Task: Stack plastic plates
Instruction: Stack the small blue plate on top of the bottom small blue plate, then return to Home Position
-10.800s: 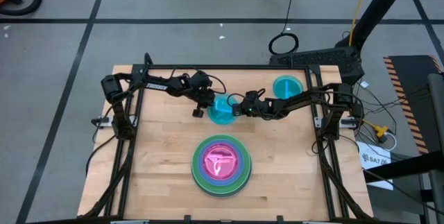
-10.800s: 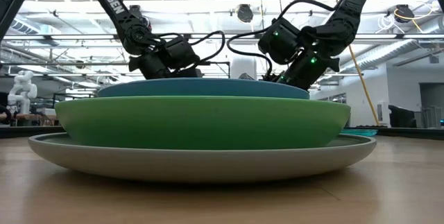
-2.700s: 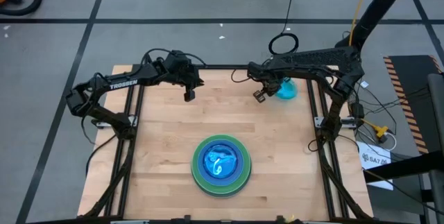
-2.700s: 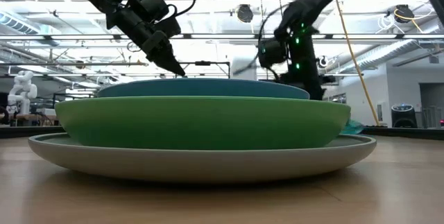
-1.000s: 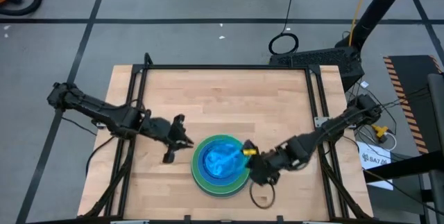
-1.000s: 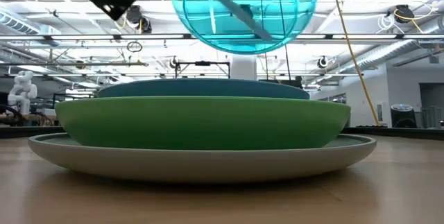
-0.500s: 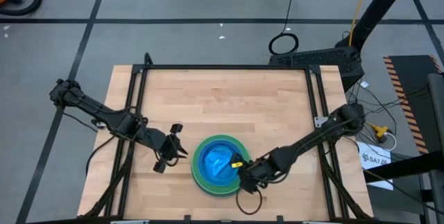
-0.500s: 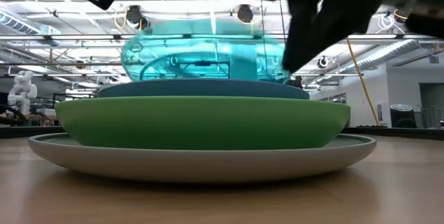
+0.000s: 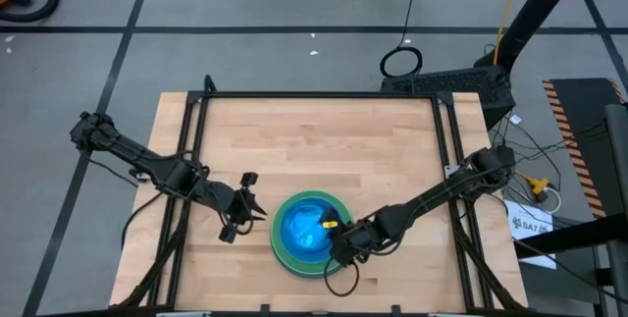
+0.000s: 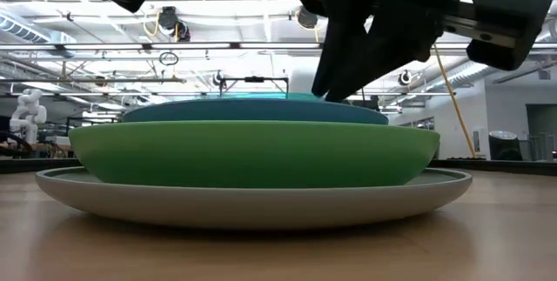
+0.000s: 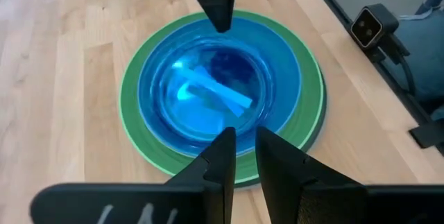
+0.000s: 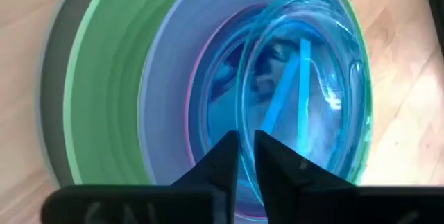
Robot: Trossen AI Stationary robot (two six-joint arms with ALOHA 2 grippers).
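High view: the stack of plates point(image 9: 312, 235) sits at the near middle of the table point(image 9: 392, 150). The right claw point(image 9: 334, 240) is at its right rim, pinching the top teal plate point(image 9: 302, 231). The left claw point(image 9: 238, 221) hangs just left of the stack; I cannot tell how its fingers stand.

Low view: the right claw's fingers point(image 10: 348, 46) reach down to the teal plate point(image 10: 261, 100), which lies nearly flat above the blue plate point(image 10: 252, 112), green plate point(image 10: 252, 152) and grey plate point(image 10: 252, 196).

Left wrist view: the teal plate point(image 11: 208, 92) looks centred.

Right wrist view: narrow-set fingers point(image 12: 232, 158) grip the teal rim point(image 12: 305, 78).

This looks like the last placing; next, release and lift clear without dragging it.

Half a second ago the plate was tilted above the stack; now it is down.
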